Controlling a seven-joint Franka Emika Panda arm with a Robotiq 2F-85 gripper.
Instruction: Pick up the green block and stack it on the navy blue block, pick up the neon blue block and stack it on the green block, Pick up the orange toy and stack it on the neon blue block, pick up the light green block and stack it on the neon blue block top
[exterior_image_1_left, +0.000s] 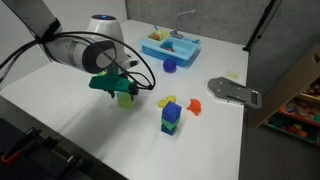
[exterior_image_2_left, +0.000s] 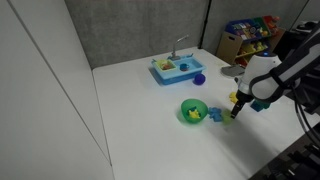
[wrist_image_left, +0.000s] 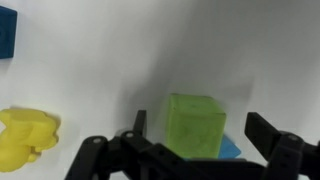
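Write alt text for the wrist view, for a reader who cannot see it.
The light green block is between the open fingers of the gripper, seen against a white table. A yellow toy lies to the left, and part of a blue block shows in the top left corner.

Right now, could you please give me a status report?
Hand open, either side of light green block. Block not gripped. Yellow toy off to the side, not blocking.

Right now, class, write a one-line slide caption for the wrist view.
Open gripper flanks the light green block; a yellow toy lies to its left.
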